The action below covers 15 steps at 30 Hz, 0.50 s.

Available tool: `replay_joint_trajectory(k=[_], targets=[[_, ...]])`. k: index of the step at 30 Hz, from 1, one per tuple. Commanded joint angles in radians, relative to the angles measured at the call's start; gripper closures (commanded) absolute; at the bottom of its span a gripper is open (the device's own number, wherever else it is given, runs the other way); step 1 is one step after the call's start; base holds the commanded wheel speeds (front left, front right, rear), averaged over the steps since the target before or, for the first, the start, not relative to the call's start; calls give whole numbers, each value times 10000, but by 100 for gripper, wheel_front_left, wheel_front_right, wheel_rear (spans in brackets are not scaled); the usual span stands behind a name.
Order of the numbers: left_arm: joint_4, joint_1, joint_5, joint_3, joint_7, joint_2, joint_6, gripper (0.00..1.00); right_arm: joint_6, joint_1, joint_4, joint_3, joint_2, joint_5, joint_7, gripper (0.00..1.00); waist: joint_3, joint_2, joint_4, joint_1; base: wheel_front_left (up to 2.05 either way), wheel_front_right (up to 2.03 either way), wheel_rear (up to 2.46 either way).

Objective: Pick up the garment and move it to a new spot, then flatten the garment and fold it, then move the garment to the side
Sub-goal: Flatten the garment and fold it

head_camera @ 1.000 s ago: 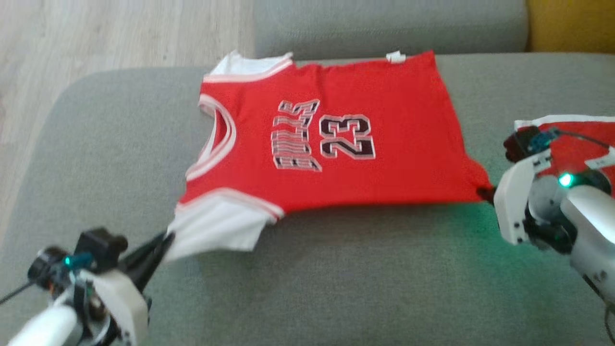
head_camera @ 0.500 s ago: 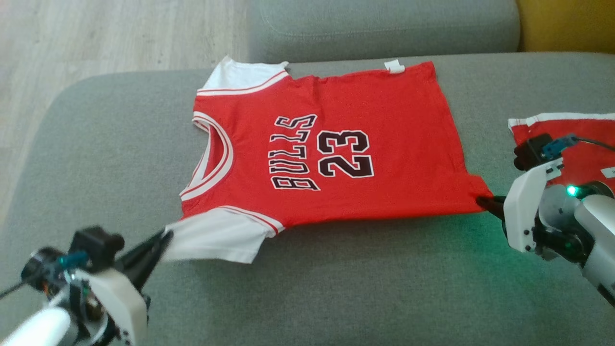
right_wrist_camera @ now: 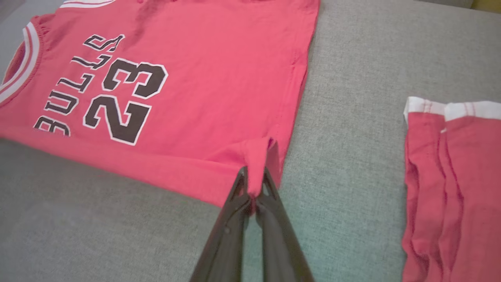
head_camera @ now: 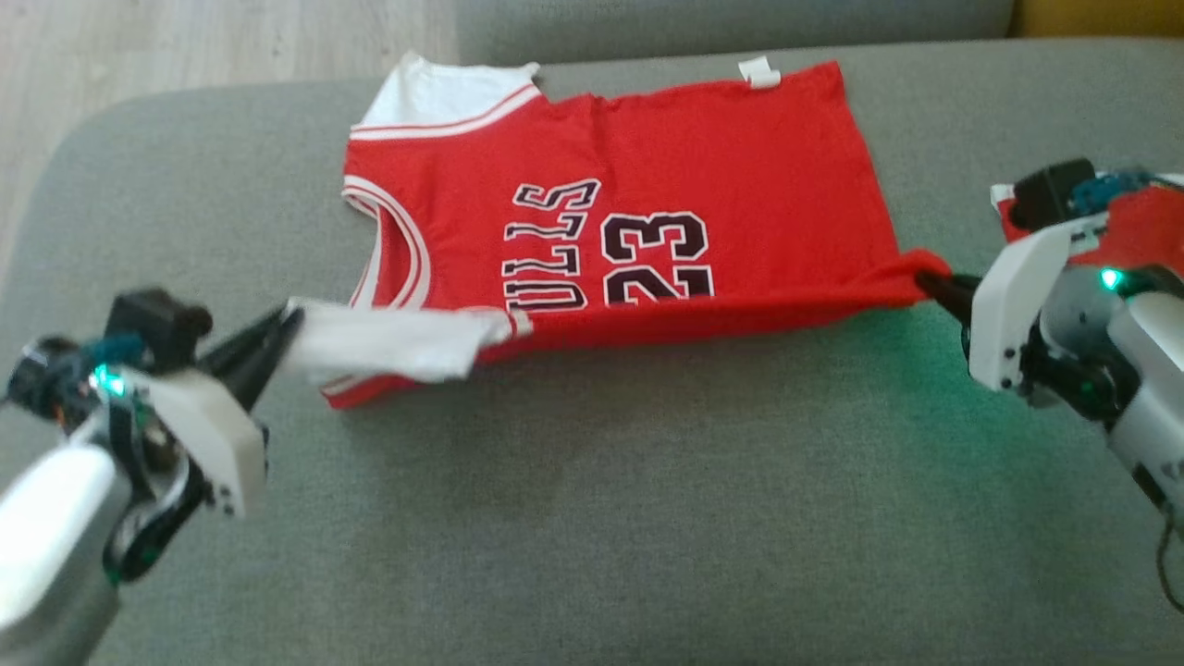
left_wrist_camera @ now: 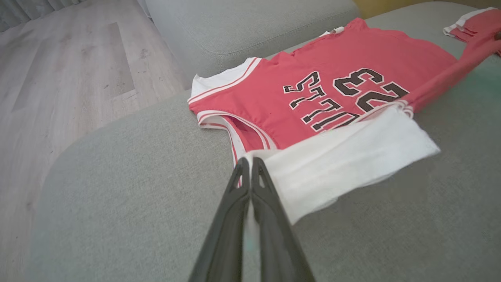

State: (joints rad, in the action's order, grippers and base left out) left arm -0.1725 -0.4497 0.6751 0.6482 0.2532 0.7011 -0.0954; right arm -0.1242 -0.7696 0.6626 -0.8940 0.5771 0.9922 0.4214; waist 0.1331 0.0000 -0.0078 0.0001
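A red jersey (head_camera: 721,157) printed "BULLS 23", with white sleeves, lies spread on the grey sofa seat (head_camera: 592,518). Its near edge is lifted off the cushion and stretched between both grippers, hiding the lower part of the print. My left gripper (head_camera: 294,319) is shut on the near white sleeve (left_wrist_camera: 344,164), as the left wrist view shows (left_wrist_camera: 249,161). At the right, my right gripper (head_camera: 925,282) is shut on the jersey's near bottom corner (right_wrist_camera: 260,156), pinched between its fingertips (right_wrist_camera: 254,172).
A second red garment with white trim (right_wrist_camera: 454,188) lies folded on the seat at the right, behind my right wrist (head_camera: 1142,222). The sofa backrest (left_wrist_camera: 242,27) runs along the far side. Wooden floor (head_camera: 185,42) lies beyond the seat's left edge.
Both grippers have lifted the jersey's near edge and carried it away from me over the body, covering part of the print. The head camera has also shifted.
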Motion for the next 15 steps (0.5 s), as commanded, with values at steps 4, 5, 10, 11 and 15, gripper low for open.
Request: replay_joint_trajectory(k=[4,5,10,11,15], targets=[[-648,-1628,-205,-171,258,72,-191,100,-65,-785,520,196,-299,-326,-319,100,583,0,-159,-1,0,0,0],[-829,-1817,-229,-87,294,-1,-217,100,-65,-892,647,203,-395,-370,-359,100,678,0,-179,-1,0,0,0],[-1572,-2538,-328,257,335,-305,-292,100,-65,-1285,1069,186,-739,-505,-538,100,1051,0,-233,-1,0,0,0],[-1764,-2709,-343,323,307,-377,-303,100,-65,-1374,1155,171,-816,-529,-581,100,1137,0,-247,-1,0,0,0],[-2555,-3418,-449,556,128,-618,-330,100,-65,-1665,1421,76,-1053,-576,-713,100,1405,0,-273,-1,0,0,0]])
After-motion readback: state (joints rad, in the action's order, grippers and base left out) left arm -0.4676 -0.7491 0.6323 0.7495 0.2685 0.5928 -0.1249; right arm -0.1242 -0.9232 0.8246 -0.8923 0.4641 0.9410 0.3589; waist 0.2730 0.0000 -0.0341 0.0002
